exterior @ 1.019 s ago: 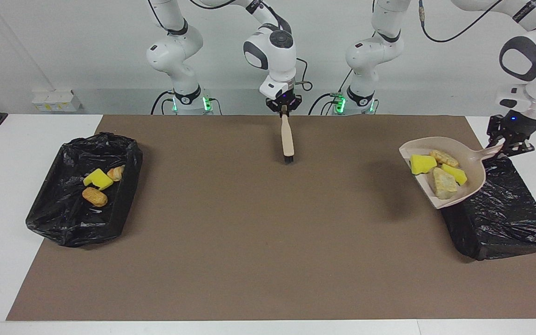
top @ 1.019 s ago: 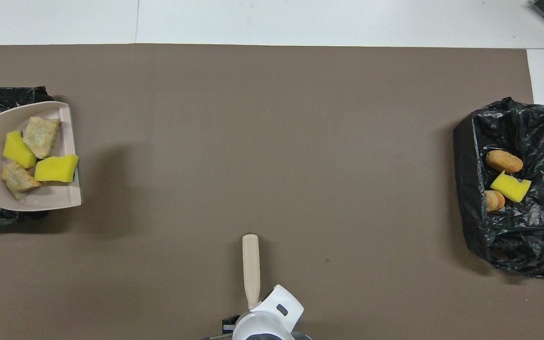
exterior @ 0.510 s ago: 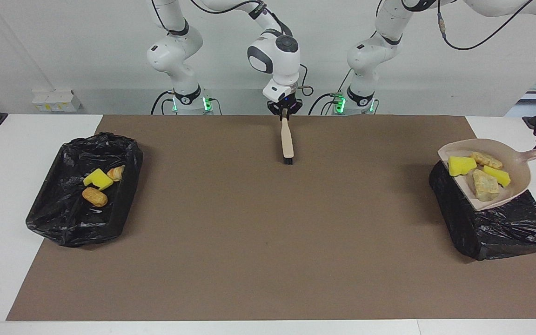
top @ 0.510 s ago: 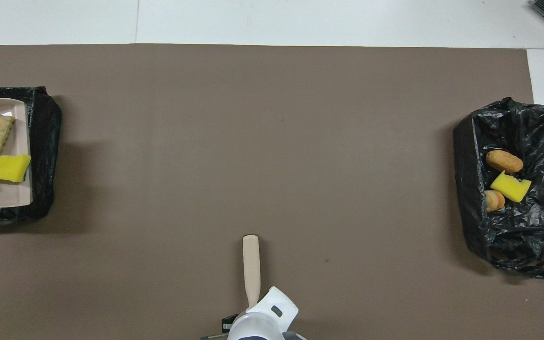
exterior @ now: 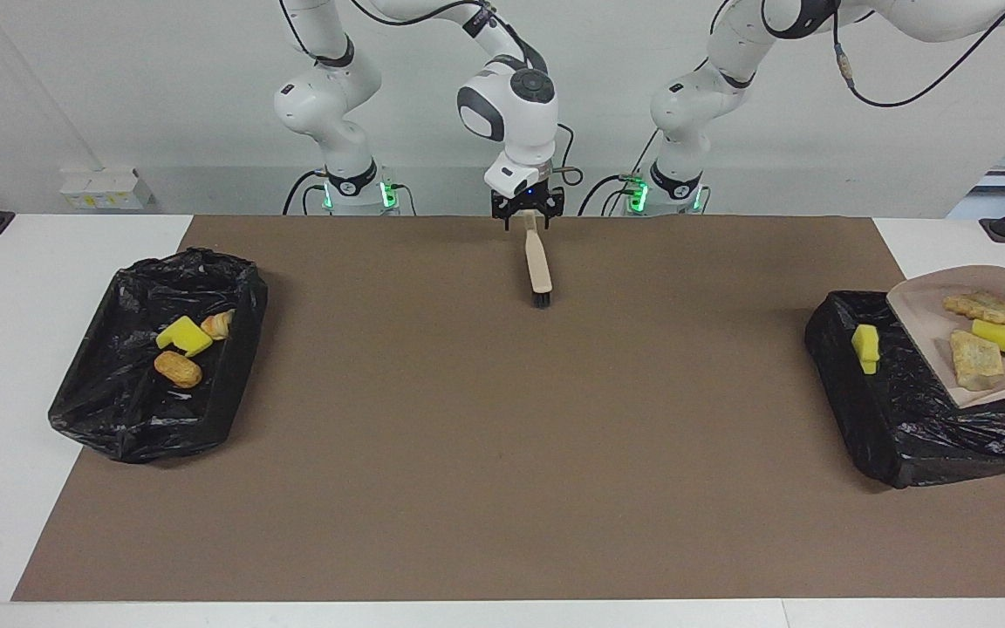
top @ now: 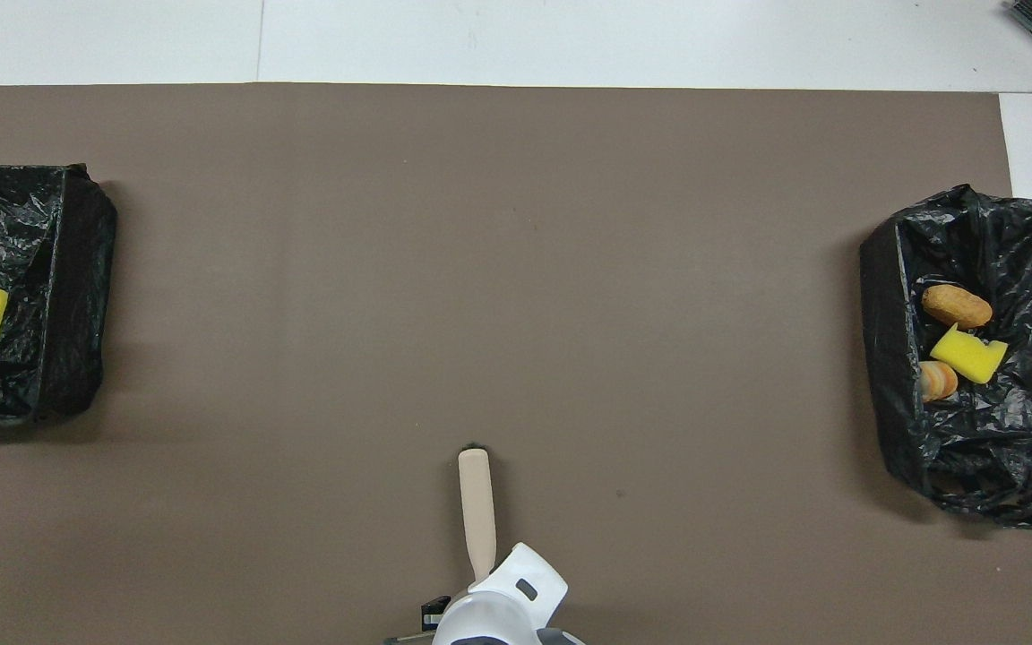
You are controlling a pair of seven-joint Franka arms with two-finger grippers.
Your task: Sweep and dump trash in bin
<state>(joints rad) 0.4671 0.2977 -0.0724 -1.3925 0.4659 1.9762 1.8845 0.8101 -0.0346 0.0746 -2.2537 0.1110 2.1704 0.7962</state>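
The beige dustpan (exterior: 926, 314) hangs tilted over the black-lined bin (exterior: 904, 419) at the left arm's end of the table. Its handle runs out of view, and so does my left gripper. On the pan lie a yellow sponge (exterior: 1001, 337) and two beige chunks (exterior: 975, 358). Another yellow sponge (exterior: 865, 347) shows against the liner inside the bin, under the pan's lip. My right gripper (exterior: 528, 214) stands open at the robots' edge of the mat. Between its fingers is the handle end of the brush (exterior: 539, 262), whose bristles rest on the mat.
A second black-lined bin (exterior: 119, 410) at the right arm's end of the table holds a yellow wedge (exterior: 184, 336) and two golden-brown lumps (exterior: 178, 369). The brown mat (exterior: 502, 453) spans the table between the two bins.
The dustpan moved out over the bin at the left arm's end and tipped. One yellow sponge slid off it into the bin. The right gripper opened and the brush settled slightly.
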